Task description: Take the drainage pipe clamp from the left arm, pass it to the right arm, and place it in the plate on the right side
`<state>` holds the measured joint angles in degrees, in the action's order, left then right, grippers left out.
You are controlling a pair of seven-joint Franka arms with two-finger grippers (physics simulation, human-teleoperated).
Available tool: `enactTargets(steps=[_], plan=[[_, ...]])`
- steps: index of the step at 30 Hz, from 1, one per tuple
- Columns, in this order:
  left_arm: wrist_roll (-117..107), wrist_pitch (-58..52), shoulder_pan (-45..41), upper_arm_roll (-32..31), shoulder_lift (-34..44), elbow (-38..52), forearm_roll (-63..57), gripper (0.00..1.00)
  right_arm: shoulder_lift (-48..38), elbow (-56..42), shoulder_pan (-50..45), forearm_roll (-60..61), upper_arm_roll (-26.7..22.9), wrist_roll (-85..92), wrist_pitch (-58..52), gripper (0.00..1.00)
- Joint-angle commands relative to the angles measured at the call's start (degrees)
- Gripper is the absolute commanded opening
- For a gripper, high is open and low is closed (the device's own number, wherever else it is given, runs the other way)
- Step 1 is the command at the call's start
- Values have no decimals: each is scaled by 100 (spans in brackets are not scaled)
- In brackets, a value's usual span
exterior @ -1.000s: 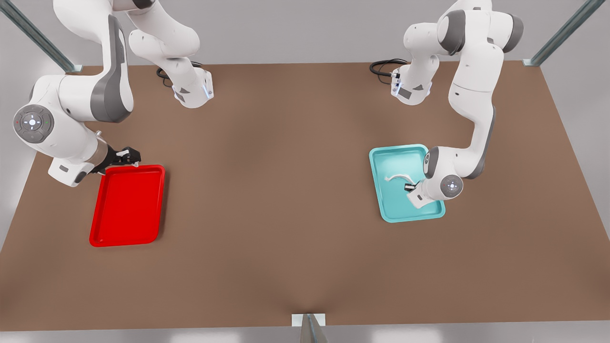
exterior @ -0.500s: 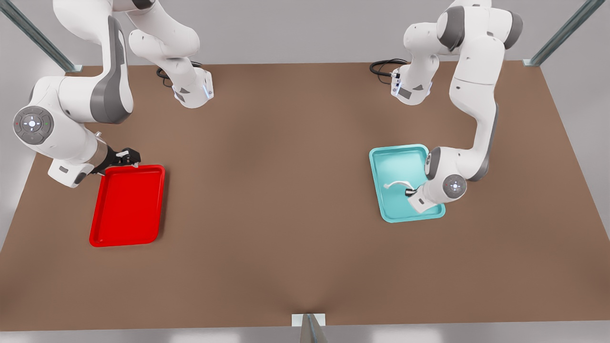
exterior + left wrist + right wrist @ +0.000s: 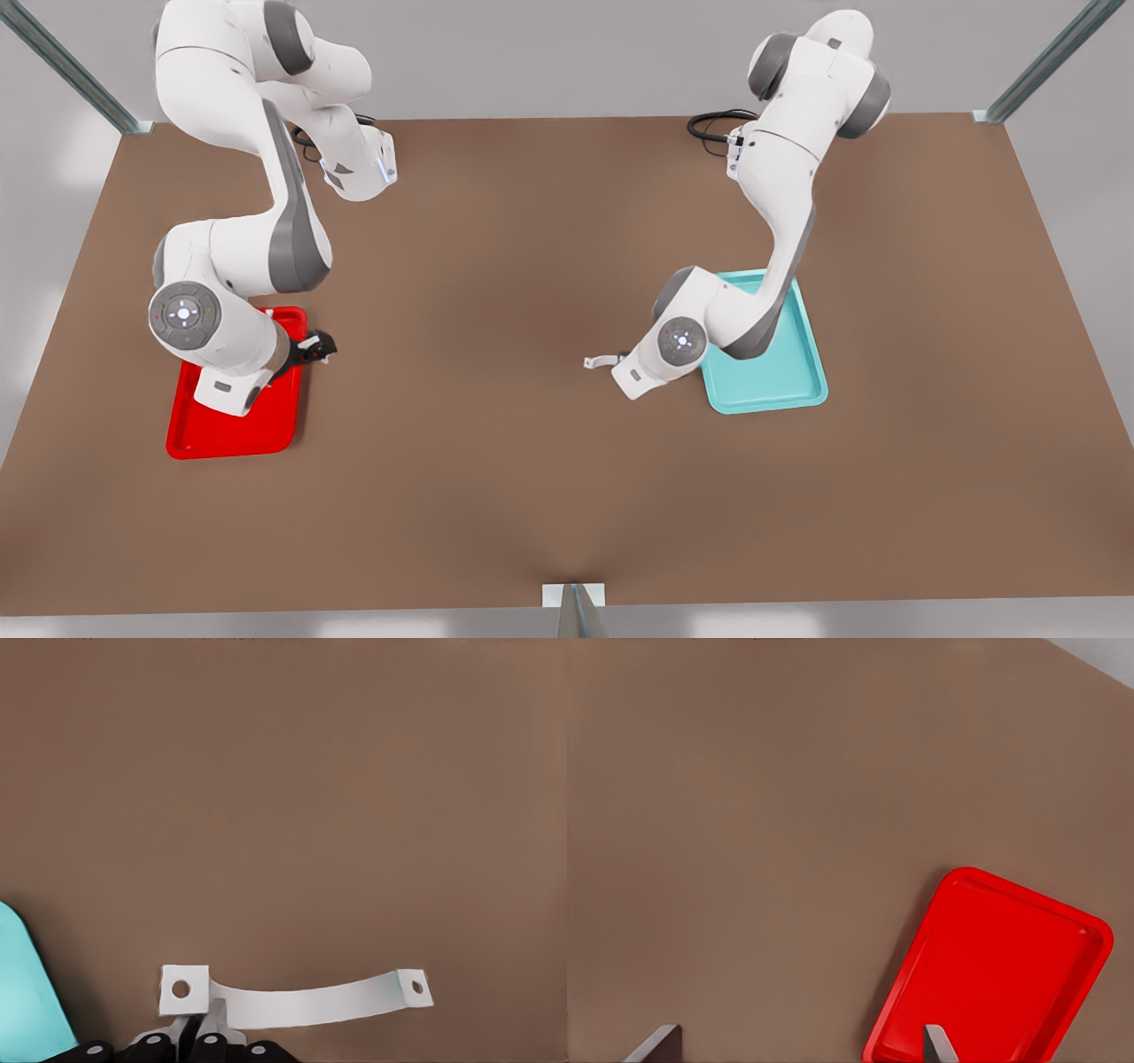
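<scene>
Now my left hand (image 3: 617, 361) pinches the drainage pipe clamp (image 3: 600, 361) near one tab, carrying it above the bare worktop (image 3: 496, 461) just off the teal tray (image 3: 780, 390) at centre right of the front view. My right hand (image 3: 321, 349) hangs spread wide over the plate's (image 3: 190, 434) edge at lower left.
</scene>
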<state>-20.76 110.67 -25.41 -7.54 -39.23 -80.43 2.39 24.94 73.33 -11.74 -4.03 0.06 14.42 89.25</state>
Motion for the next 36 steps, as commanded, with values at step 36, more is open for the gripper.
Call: enactTargets(steps=[36], plan=[[-3645,-749,-597,-213,-585,1364,420,21,1241,1342,-2429,491,478,6072,4926,100]])
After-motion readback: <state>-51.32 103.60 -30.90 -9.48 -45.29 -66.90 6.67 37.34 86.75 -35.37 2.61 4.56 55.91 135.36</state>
